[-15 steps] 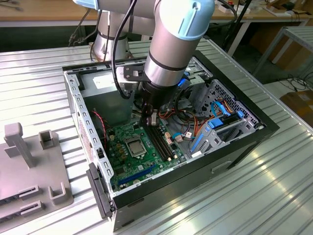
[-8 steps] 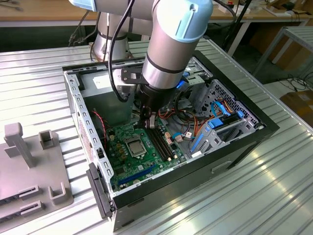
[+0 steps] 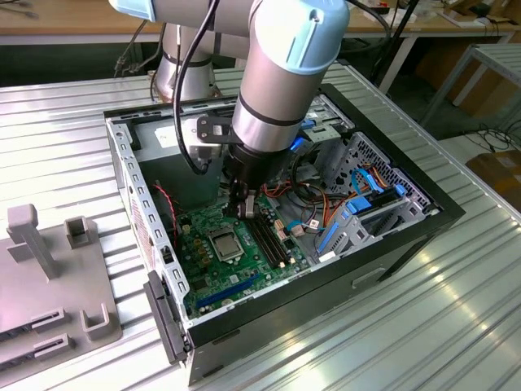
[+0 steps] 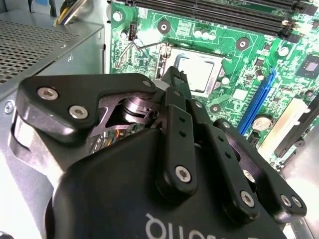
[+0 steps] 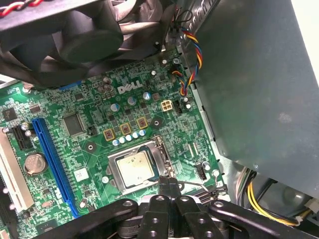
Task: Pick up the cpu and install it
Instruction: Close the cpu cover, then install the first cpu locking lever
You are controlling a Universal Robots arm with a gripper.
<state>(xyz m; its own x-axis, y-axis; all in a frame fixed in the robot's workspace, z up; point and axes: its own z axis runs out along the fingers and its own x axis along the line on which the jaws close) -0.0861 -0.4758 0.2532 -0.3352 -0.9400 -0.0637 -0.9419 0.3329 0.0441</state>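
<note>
The cpu (image 3: 225, 242) lies flat inside the silver socket frame on the green motherboard (image 3: 203, 273), within the open computer case. Both wrist views show its plain metal top, cpu (image 4: 199, 69) and cpu (image 5: 135, 167). My gripper (image 3: 244, 210) hangs just above the board at the socket's edge, on the side towards the memory slots. Its black fingers are pressed together, gripper (image 4: 174, 82) and gripper (image 5: 168, 185), and I see nothing between them. A thin wire socket lever (image 5: 199, 188) runs close by the fingertips.
Black memory slots (image 3: 269, 238) run beside the socket. A fan with its shroud (image 5: 89, 35), coloured cable bundles (image 3: 326, 208) and the drive cage (image 3: 366, 212) crowd the case. A blue expansion slot (image 5: 52, 159) lies across the board. A grey fixture (image 3: 49, 277) stands outside on the slatted table.
</note>
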